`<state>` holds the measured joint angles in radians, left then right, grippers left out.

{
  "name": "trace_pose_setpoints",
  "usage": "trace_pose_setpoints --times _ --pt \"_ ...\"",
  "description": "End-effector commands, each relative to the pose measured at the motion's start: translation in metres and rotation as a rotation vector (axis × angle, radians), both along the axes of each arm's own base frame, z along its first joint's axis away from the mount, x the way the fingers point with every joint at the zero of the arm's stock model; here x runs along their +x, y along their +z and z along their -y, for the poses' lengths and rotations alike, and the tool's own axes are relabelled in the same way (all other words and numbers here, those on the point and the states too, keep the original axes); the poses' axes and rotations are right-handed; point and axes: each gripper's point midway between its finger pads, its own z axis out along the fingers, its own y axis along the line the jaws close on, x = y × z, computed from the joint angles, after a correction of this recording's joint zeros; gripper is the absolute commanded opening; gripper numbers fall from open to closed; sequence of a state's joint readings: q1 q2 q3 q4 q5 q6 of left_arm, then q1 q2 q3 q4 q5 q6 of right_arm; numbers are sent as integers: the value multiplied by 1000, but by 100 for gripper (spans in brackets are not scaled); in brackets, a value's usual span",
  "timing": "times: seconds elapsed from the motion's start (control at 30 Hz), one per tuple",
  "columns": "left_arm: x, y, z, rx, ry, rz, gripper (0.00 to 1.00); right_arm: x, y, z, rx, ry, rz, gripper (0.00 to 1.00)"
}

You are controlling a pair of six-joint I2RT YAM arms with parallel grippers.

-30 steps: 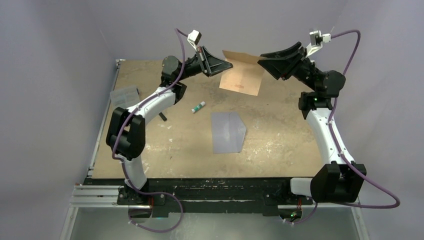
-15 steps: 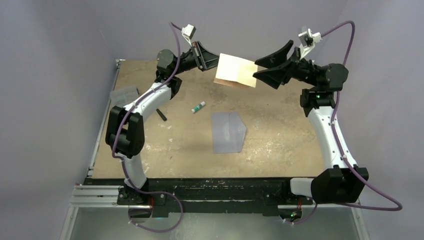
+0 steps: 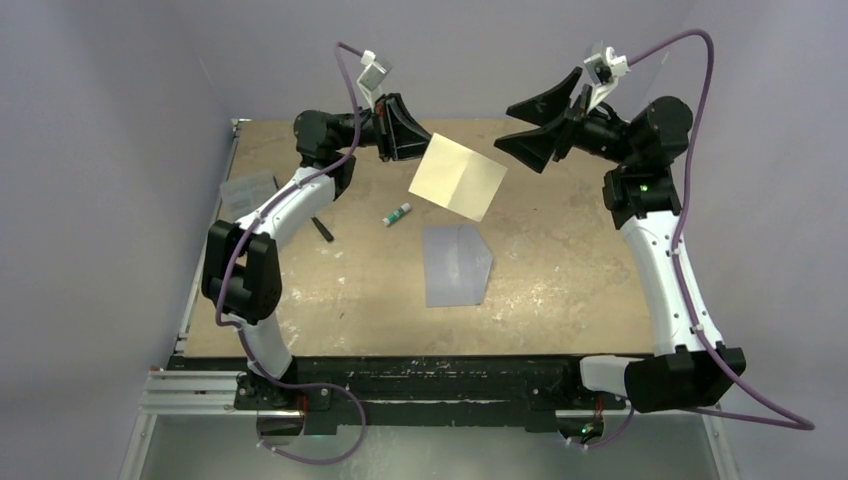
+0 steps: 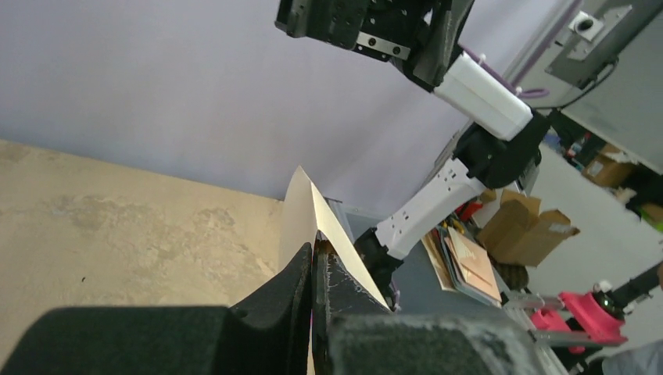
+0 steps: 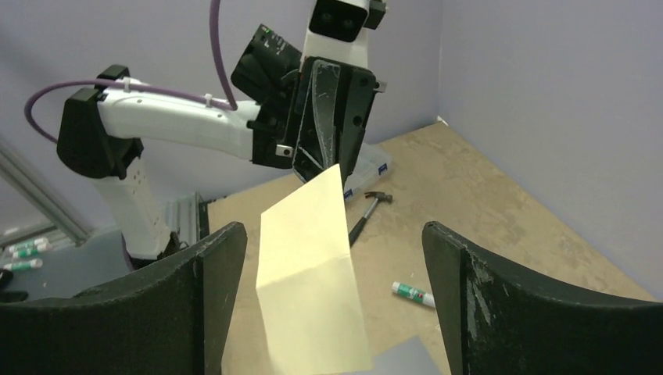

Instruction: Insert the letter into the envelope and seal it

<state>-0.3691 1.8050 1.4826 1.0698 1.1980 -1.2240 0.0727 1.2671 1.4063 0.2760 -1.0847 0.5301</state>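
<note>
One corner only: left end effector [image 3: 418, 140] pinches the letter [image 3: 457, 177] aloft, upper centre; right end effector [image 3: 515, 127] gapes wide, empty; envelope [image 3: 455, 264] flat on desk [image 3: 560, 270], mid-frame. Risk: sheet swings or slips from that thin grip.

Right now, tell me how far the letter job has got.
Done: the letter is off the table, pinched at one corner by the left gripper. In hand: it hangs in the air, and the right gripper is open and apart from it. Left: the envelope lies flat on the table, so inserting and sealing both remain.
</note>
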Motion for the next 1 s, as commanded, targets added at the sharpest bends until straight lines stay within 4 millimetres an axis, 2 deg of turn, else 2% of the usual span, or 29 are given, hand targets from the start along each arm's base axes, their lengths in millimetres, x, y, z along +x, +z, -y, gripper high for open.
trace_pose_setpoints --times 0.0,0.03,0.07,0.13,0.33,0.53,0.6,0.7,0.77,0.87,0.97 --pt "-39 12 -12 12 -117 148 0 -10 -20 -16 -127 67 22 86" --pt "-43 13 -13 10 -134 147 0 -11 -26 -21 -137 84 9 86" --pt "-40 9 -12 35 -151 52 0 -12 -31 -25 -145 92 -3 86" --pt "-55 16 -17 -17 -174 178 0 -8 -40 -33 -157 85 -30 83" --pt "-56 22 -18 -52 -185 161 0 5 -54 -43 -207 35 -90 71" --pt "-55 25 -18 -61 -177 151 0 1 -68 -49 -247 72 -131 46" --pt "-53 26 -17 -66 -165 146 0 -4 -70 -50 -253 93 -135 45" --pt "-48 25 -16 -70 -136 136 0 -15 -73 -52 -262 148 -133 54" --pt "-44 26 -15 -67 -113 131 0 -20 -77 -53 -270 174 -135 55" --pt "-37 25 -12 -55 -71 132 0 -26 -78 -53 -273 194 -152 42" --pt "-29 22 -10 -29 -26 119 0 -28 -78 -52 -288 187 -127 22"
